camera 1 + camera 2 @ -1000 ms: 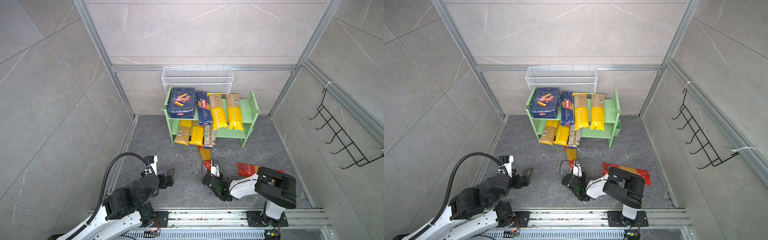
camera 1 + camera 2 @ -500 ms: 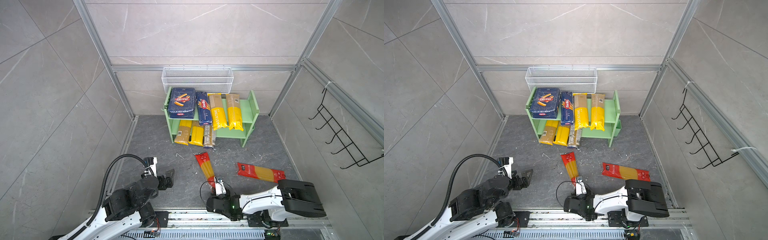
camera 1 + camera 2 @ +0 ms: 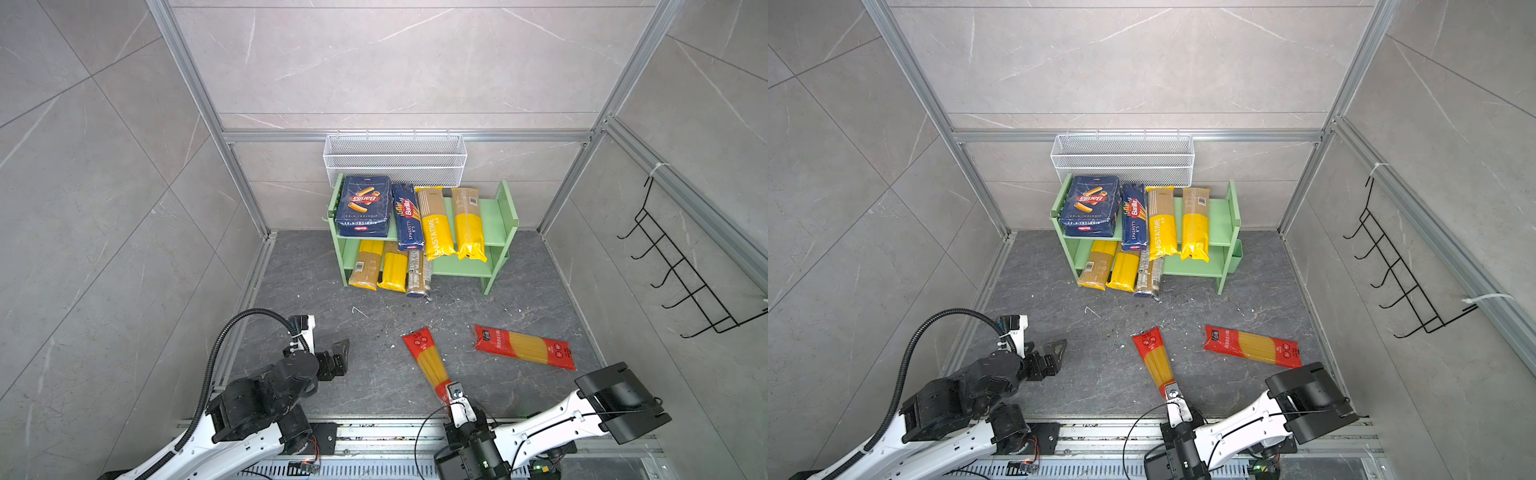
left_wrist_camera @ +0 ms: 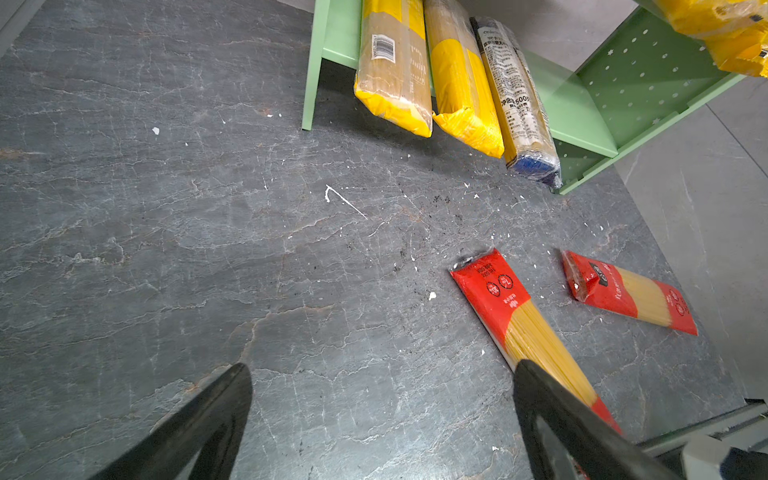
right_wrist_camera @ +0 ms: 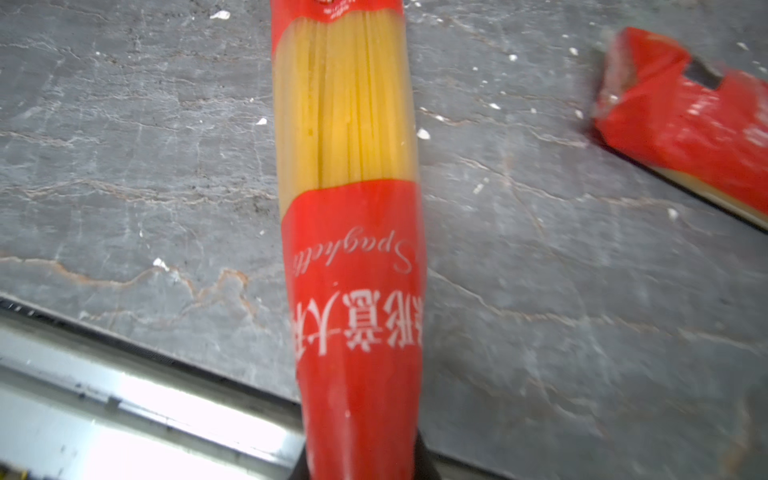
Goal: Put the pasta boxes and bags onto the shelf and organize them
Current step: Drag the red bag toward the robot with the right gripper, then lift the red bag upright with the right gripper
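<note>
While the left gripper [image 3: 338, 353] hangs well above the floor [image 3: 316, 286] with its jaws spread wide and nothing between them, the right gripper [image 3: 449, 405] is clamped tight on the near end of a red packet [image 3: 428, 359]. That packet runs away from the gripper toward the shelf [image 3: 494, 216]. Its far red end is down near the floor, and I can't tell whether it touches. The other red packet [image 3: 523, 347] lies flat on the floor off to the right, apart from the first and well short of the shelf.

On the top tier, from the left, lie the wide box [image 3: 365, 205], the narrow box [image 3: 408, 216] and the top yellow packets [image 3: 434, 224], side by side, with the packets overhanging the front edge. On the lower tier, the lower yellow packets [image 3: 392, 268] and the clear packet [image 3: 417, 272] lie together at the left, their ends poking out in front.
</note>
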`<state>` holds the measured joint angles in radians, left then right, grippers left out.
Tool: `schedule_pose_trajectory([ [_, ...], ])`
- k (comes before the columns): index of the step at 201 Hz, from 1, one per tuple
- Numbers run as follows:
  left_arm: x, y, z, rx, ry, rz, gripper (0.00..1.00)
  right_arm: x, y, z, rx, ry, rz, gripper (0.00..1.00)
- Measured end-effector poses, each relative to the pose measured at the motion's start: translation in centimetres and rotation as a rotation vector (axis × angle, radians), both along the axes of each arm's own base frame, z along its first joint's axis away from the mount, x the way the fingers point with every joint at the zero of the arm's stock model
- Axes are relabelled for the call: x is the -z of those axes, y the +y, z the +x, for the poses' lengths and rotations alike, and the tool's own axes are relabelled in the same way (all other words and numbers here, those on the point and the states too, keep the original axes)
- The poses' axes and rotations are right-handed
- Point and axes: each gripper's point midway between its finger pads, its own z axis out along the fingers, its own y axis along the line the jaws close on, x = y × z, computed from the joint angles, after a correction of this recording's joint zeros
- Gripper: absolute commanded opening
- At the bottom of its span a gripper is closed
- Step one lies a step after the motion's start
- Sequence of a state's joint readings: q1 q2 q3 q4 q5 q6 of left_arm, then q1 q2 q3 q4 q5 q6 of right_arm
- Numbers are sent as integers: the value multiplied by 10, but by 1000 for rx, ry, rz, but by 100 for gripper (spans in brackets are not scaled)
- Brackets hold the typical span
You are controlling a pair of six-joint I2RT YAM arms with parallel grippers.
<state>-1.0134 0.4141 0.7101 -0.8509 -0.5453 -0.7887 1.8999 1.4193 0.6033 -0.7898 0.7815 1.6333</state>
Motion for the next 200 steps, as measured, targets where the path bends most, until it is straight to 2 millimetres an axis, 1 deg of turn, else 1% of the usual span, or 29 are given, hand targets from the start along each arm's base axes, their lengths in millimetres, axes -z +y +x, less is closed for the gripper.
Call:
schedule_pose_trajectory([
  [50, -1, -3, 2, 3, -4, -3, 100, -25, -17, -10, 39, 18, 122, 0],
  [93, -1, -7, 3, 7, 0, -2, 100, -43, -36, -2, 80, -35, 148, 0],
  [118, -1, -8, 4, 6, -2, -4, 100, -60, -44, 2, 67, -97, 120, 0],
  [133, 0, -8, 4, 6, 2, 2, 100, -72, -45, 2, 43, -134, 99, 0],
  [162, 3, -11, 6, 6, 12, 18, 100, -95, -41, -3, -37, -220, 41, 0],
  [176, 5, -13, 7, 7, 19, 29, 100, -101, -38, -7, -78, -246, 27, 0],
  [200, 7, -15, 8, 7, 25, 40, 100, -105, -35, -12, -122, -266, 23, 0],
])
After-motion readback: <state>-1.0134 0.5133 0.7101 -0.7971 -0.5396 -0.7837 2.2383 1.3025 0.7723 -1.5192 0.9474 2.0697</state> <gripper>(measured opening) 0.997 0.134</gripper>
